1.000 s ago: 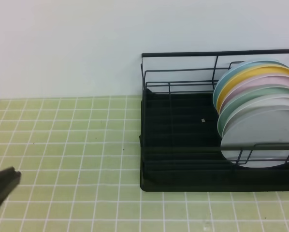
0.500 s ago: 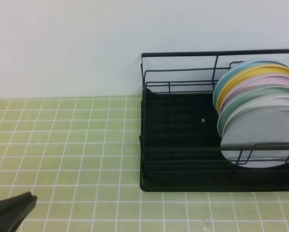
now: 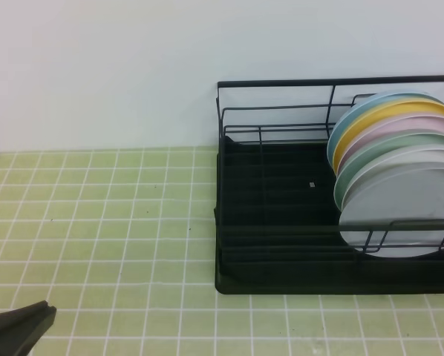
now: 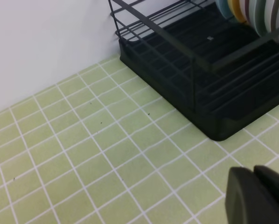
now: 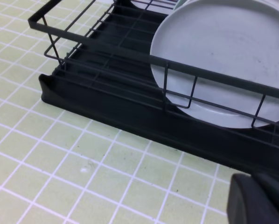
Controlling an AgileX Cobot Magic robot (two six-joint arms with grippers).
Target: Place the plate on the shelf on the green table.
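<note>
The green table (image 3: pixel 103 222) is seen as a field of small yellow-green tiles with white grout, backed by a plain white wall (image 3: pixel 96 67). A few tiny dark specks are scattered over the tiles, and a small pale smudge (image 5: pixel 85 169) is shown just in front of the shelf in the right wrist view and the high view.

The shelf (image 3: pixel 274 215) is set on the right part of the table, its back close to the wall. Nothing is seen between the shelf and either gripper.

From the high view, only the tip of the left gripper (image 3: pixel 29 322) is shown, at the lower left corner, well apart from the shelf; the right gripper is out of that view. In the left wrist view the left gripper (image 4: pixel 258 196) is seen with its fingers pressed together and nothing between them. In the right wrist view the right gripper (image 5: pixel 261 198) is likewise clenched on nothing, near the front edge of the shelf.

Inside the shelf, a row of plates is stood on edge at the right end, leaning back. The plate (image 3: pixel 400 215) is the frontmost, behind the front rail. Behind it are ranged a white plate (image 3: pixel 430 156), a mint-green plate (image 3: pixel 385 148), a pink plate (image 3: pixel 400 127), a yellow plate (image 3: pixel 393 115) and a light blue plate (image 3: pixel 359 115). The left part of the tray is seen bare but for a small pale fleck (image 3: pixel 311 184).
</note>
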